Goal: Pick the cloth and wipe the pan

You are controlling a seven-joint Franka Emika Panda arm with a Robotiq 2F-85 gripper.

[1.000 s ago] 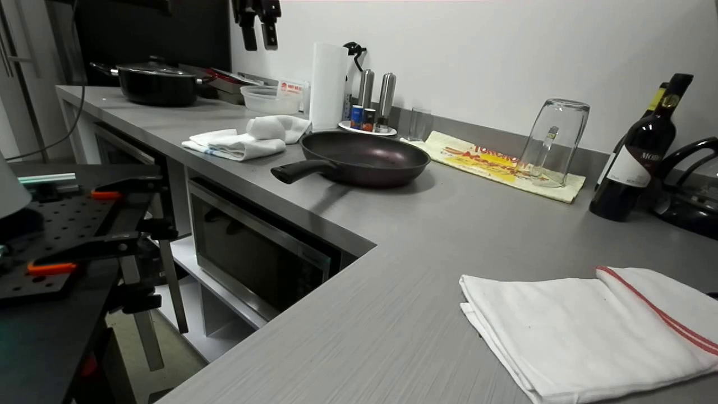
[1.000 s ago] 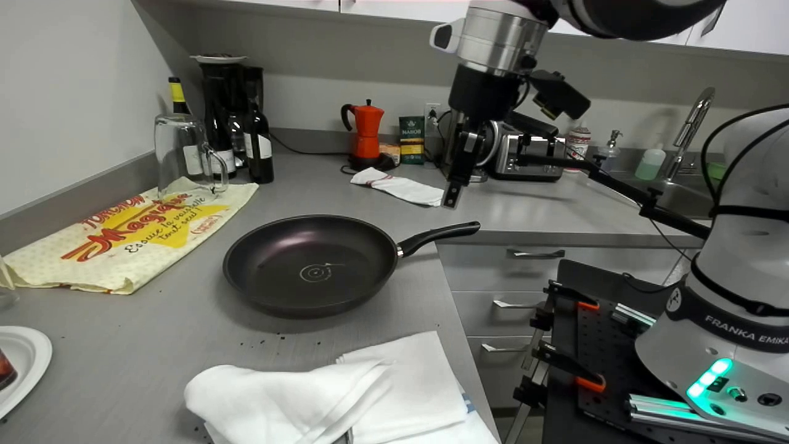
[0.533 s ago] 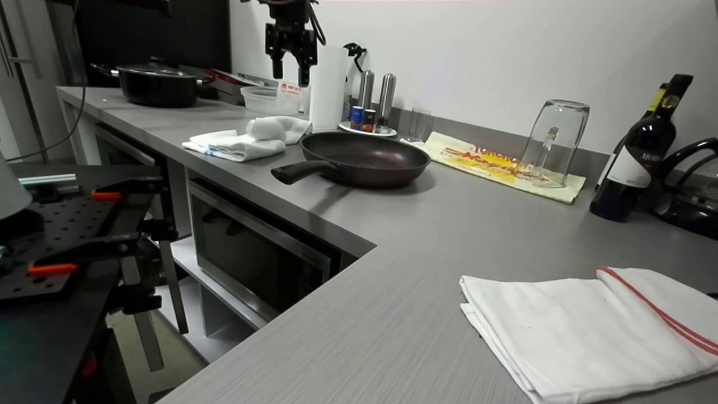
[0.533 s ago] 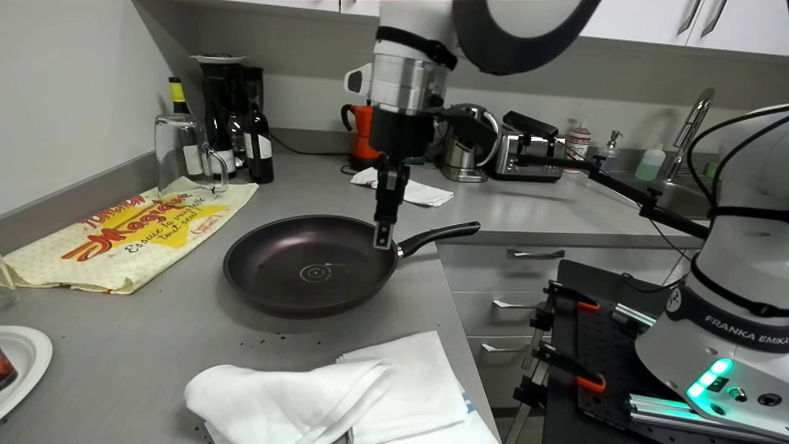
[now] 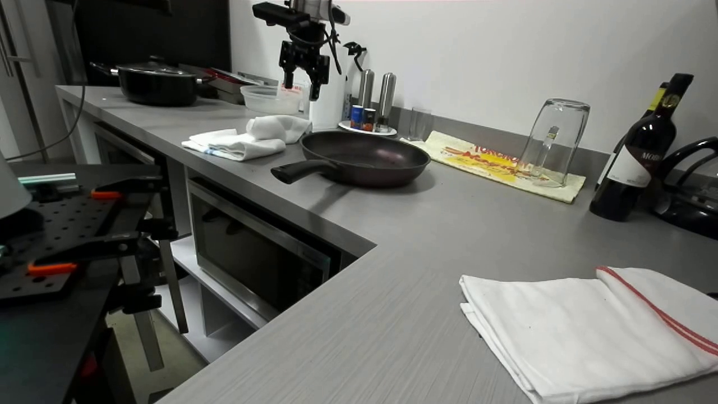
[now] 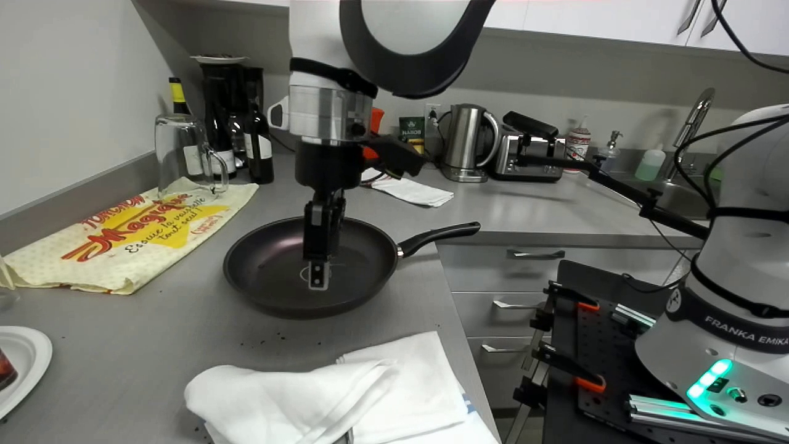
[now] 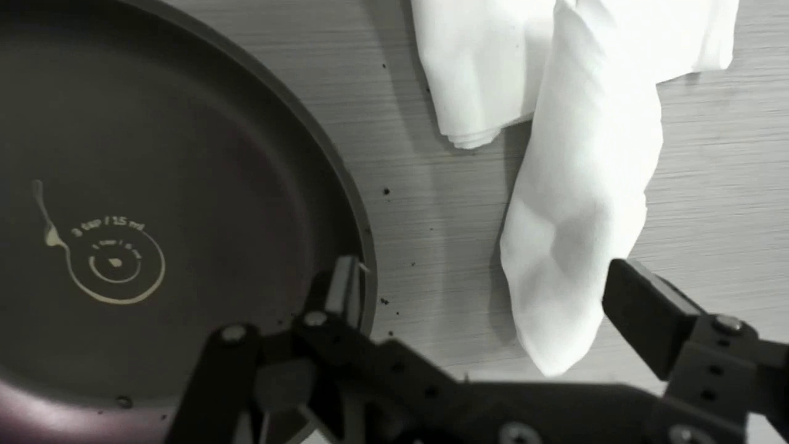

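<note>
Cloth is lying loose on the counter, 2 o'clock in the wrist view. Gripper is spread wide, nothing pinched, 9 o'clock finger seemingly over the pan, so dropping straight down could clip it imo. Shallow pinch might slip too.

White cloth, dark pan (pale-ringed inside), red-striped white towel.

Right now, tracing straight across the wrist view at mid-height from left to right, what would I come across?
Pan → dark specks on the grey counter → white cloth → more of the counter.
</note>
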